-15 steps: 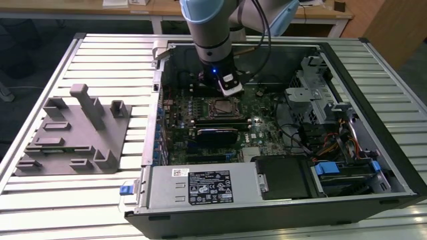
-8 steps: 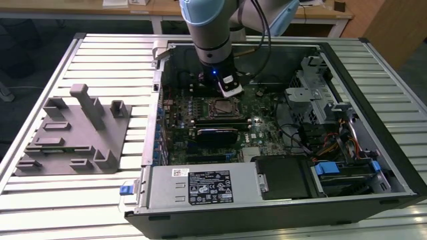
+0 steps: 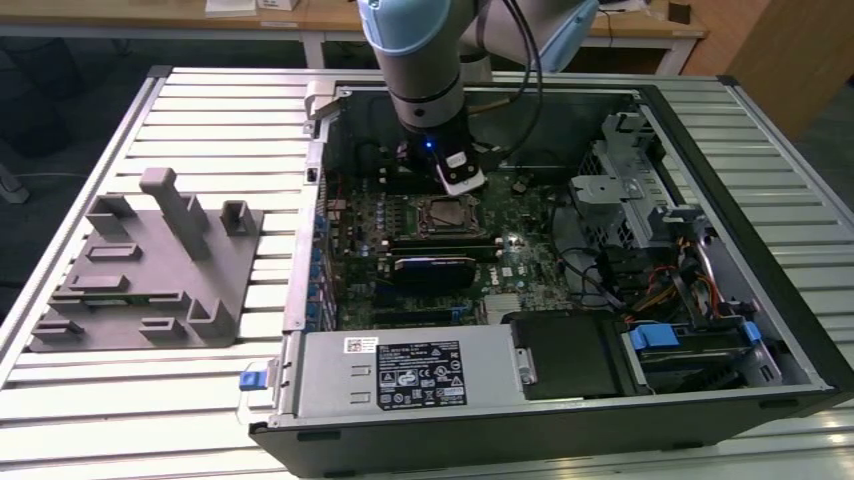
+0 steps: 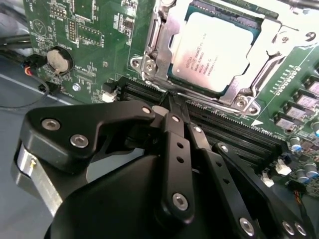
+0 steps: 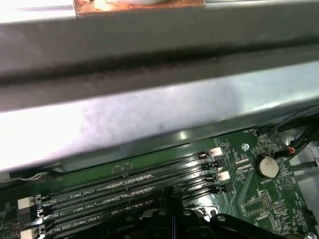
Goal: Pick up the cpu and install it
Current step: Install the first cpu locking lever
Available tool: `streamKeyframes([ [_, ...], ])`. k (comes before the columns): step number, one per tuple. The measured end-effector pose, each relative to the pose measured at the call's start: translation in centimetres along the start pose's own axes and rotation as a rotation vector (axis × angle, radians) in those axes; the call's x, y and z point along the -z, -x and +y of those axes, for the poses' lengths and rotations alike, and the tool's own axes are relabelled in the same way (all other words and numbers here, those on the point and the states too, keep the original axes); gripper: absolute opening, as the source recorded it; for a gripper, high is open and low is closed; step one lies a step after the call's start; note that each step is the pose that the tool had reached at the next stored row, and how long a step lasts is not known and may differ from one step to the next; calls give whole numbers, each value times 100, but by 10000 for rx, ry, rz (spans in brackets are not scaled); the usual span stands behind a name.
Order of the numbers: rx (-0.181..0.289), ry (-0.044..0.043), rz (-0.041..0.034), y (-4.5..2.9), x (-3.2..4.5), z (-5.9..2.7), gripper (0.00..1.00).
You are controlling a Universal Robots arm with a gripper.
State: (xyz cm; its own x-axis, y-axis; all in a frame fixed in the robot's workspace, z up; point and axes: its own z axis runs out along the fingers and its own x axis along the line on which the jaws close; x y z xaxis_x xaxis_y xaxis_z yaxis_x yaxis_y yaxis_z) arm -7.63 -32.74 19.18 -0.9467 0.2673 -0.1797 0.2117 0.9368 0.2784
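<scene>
Your black linkage gripper point(image 4: 172, 99) hangs with its jaws drawn together to a closed tip and nothing between them, poised just above the row of black memory slots point(image 4: 219, 132) on the green motherboard point(image 4: 89, 45). Read the second wrist view as a clock face: the cpu point(image 4: 214, 50), a small flat square chip with a pale silver metal top and thin darker rim, lies at about one o'clock from that tip, seated flat inside its silver metal socket frame point(image 4: 154, 55). By this evidence the pick and placement appear done; whether the frame is latched cannot be told. In the exterior view the arm point(image 3: 424, 70) stands inside the open black computer case point(image 3: 747, 200), and a grey plastic block with upright posts point(image 3: 147, 270) rests outside at nine o'clock.
</scene>
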Motion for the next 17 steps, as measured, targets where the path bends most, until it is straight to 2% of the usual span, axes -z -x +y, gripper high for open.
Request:
streamKeyframes([
  [6, 2, -1, 1, 24, 123, 35, 11],
  [12, 5, -24, -5, 25, 126, 36, 11],
  [14, 26, -113, -21, 30, 124, 37, 11],
  [17, 75, -374, -17, 41, 119, 39, 11],
])
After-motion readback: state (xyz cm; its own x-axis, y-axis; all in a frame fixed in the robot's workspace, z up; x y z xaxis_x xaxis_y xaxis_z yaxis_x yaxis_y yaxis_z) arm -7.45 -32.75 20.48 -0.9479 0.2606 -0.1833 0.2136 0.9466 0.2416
